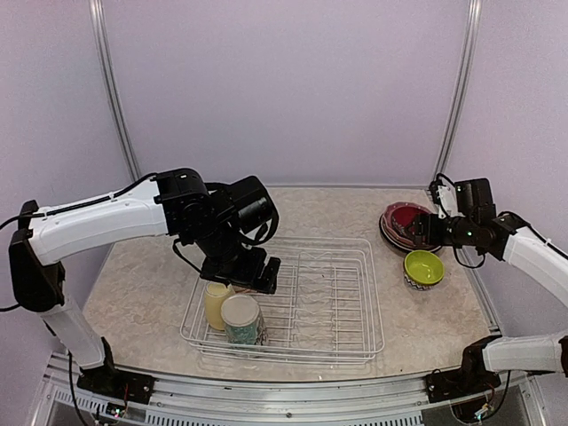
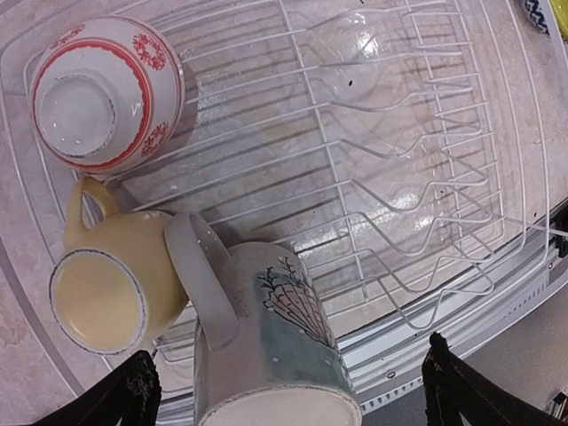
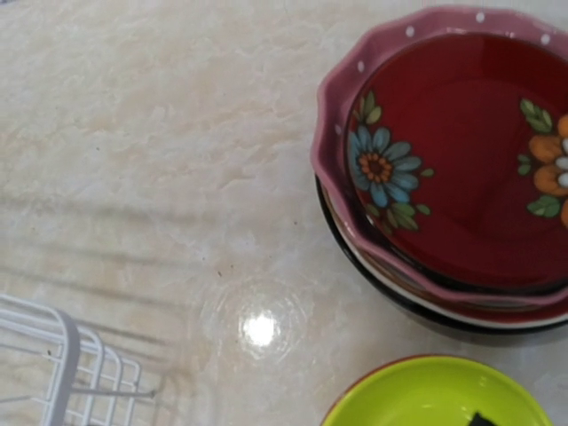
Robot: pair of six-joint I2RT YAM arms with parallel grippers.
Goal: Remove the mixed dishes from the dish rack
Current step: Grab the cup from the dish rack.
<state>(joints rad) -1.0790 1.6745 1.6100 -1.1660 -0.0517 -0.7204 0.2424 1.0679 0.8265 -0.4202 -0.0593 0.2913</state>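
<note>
The dish rack (image 1: 371, 266) of thin white wire sits mid-table. In its near-left corner stand a pale yellow mug (image 1: 216, 303) and a tall floral cup (image 1: 241, 319), both upside down. My left gripper (image 1: 260, 273) hangs open just above them. In the left wrist view its fingertips (image 2: 133, 390) flank the floral cup (image 2: 271, 346) without touching it, with the yellow mug (image 2: 111, 284) and an upturned red-patterned bowl (image 2: 106, 93) beside it. My right gripper (image 1: 432, 229) is open and empty beside the plate stack (image 1: 406, 226), topped by a maroon plate (image 3: 461, 169). The lime-green bowl (image 3: 439, 395) sits just in front.
The rack's tines (image 2: 426, 177) fill its right half with nothing standing in them. The lime-green bowl (image 1: 424, 268) rests on the table to the right of the rack. A rack corner (image 3: 53, 364) shows in the right wrist view. Purple walls close in the table.
</note>
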